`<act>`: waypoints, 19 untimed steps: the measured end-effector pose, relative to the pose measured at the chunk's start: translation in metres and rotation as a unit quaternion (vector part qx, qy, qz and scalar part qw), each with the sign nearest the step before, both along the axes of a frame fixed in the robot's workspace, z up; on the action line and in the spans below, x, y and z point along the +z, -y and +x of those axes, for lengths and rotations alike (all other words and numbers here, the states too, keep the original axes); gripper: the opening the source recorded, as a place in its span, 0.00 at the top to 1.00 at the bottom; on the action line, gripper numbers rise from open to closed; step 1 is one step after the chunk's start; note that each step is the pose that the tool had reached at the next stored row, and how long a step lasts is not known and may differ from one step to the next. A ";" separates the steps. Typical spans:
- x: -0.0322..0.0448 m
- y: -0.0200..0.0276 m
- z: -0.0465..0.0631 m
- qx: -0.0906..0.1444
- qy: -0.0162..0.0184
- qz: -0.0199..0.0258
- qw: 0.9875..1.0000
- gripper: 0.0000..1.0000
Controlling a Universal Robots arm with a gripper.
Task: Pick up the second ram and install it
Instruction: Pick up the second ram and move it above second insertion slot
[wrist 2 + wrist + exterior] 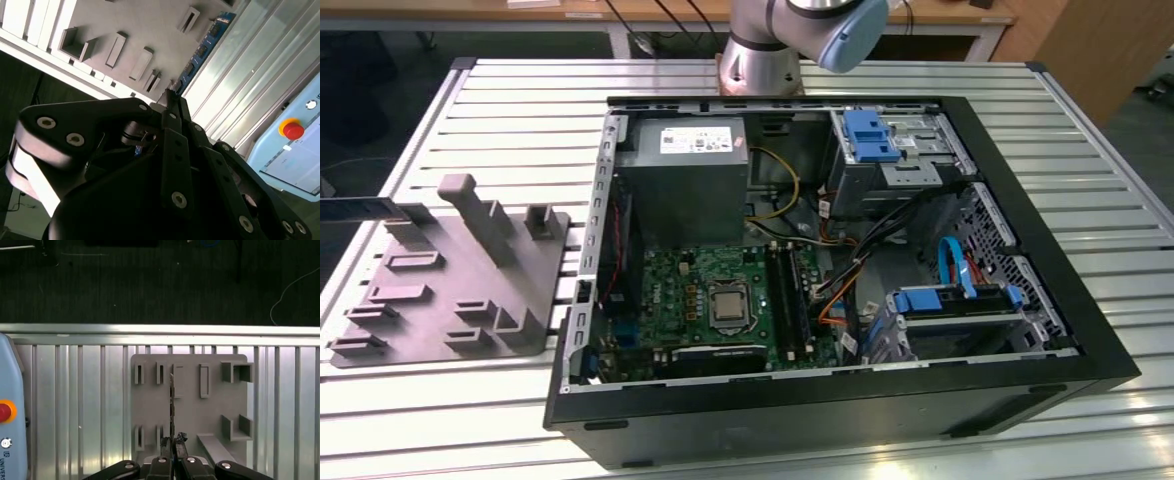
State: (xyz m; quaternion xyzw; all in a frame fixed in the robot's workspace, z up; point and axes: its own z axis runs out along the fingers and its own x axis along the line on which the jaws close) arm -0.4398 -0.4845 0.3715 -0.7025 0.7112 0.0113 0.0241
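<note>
1. The black, link-armed hand (172, 441) has its fingers drawn together and clamped on one end of the second ram (171, 405), a thin, flat, long memory stick that appears edge-on in the first wrist view.
2. In the second wrist view the stick's flat face shows a blue board carrying dark chips, reaching away from the fingertips.
3. The second ram is held over the grey plastic fixture plate (467, 290), which has upright posts and rectangular pockets. I cannot tell whether the stick touches the plate.
4. In the exterior view the stick is a dark strip at the exterior view's left edge, above the fixture's far corner.
5. The fixture lies on the ribbed aluminium tabletop (480, 420), just beside the open black computer case (854, 400) and on the exterior view's left of it.
6. Inside the case:
   - A grey boxy power supply (683, 190) sits in the far corner.
   - Nearer the camera lies a green motherboard (680, 290) with a square silver processor socket (724, 305).
   - Long dark memory slots (787, 285) run just beside that socket.
7. On the exterior view's right, the case holds metal drive bays with blue plastic brackets (870, 135), and loose yellow and orange cables (781, 190) run between the parts.
8. A pale blue panel with a red round button (4, 412) rests at the tabletop's edge.
</note>
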 end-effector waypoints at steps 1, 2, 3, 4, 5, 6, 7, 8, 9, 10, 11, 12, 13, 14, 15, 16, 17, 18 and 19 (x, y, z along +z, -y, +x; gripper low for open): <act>0.0025 0.0000 0.000 0.000 0.000 0.000 1.000 0.87; 0.0049 0.0000 0.000 0.000 0.000 0.000 1.000 0.87; 0.0066 0.0000 0.000 0.000 0.000 0.000 1.000 0.87; 0.0079 0.0000 0.000 0.000 0.000 0.000 1.000 0.87; 0.0096 0.0000 0.000 0.000 0.000 0.000 1.000 0.87; 0.0112 0.0000 0.000 0.000 0.000 0.000 1.000 0.87; 0.0124 0.0000 0.000 0.000 0.000 0.000 1.000 0.87; 0.0137 0.0000 0.000 0.000 0.000 0.000 1.000 0.87; 0.0150 0.0000 0.000 0.000 0.000 0.000 1.000 0.87; 0.0159 0.0000 0.000 0.000 0.000 0.000 1.000 0.87; 0.0159 0.0000 0.000 0.000 0.000 0.000 1.000 0.87; 0.0160 0.0000 0.000 0.000 0.000 0.000 1.000 0.87; 0.0160 0.0000 0.000 0.000 0.000 0.000 1.000 0.87; 0.0160 0.0000 0.000 0.000 0.000 0.000 1.000 0.87; 0.0161 0.0000 0.000 0.000 0.000 0.000 1.000 0.87; 0.0162 0.0000 0.000 0.000 0.000 0.000 1.000 0.87; 0.0163 -0.0001 0.000 0.000 0.000 0.000 1.000 0.87; 0.0163 -0.0001 0.001 0.000 0.000 0.000 1.000 0.87; 0.0163 -0.0001 0.002 0.000 0.000 0.000 1.000 0.87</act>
